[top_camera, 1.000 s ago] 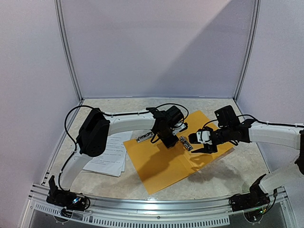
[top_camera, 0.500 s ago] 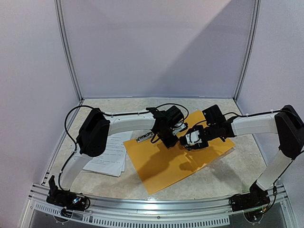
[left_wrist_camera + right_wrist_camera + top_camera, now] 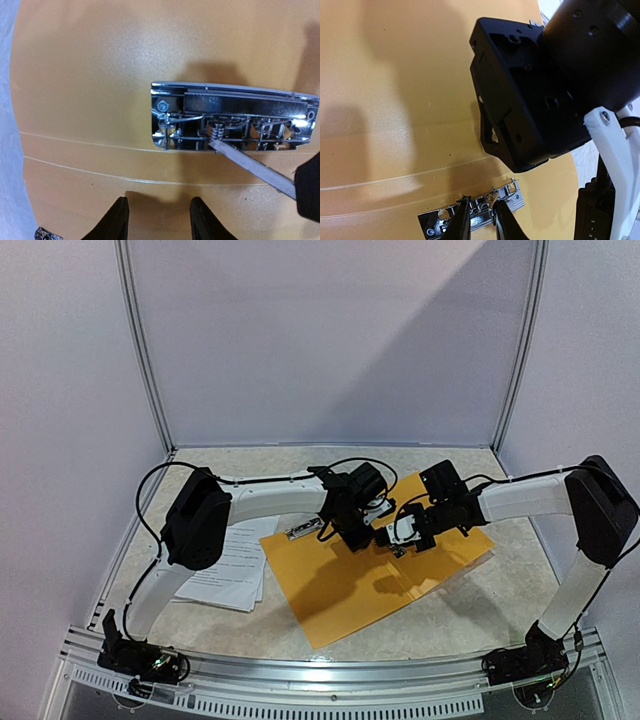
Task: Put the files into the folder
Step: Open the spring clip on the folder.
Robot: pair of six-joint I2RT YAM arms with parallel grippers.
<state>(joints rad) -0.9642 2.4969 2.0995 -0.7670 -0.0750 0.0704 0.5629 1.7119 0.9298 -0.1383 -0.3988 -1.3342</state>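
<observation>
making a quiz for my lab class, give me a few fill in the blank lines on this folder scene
The folder lies ___ on the table, inside facing up. The right gripper has its fingertips at the metal ___ inside the folder. The files lie to the ___ of the folder. The left gripper holds ___.
Missing: open; clip; left; nothing.

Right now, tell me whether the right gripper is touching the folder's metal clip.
Touching: the right wrist view shows the right gripper pinching the metal clip by its lever.
</observation>
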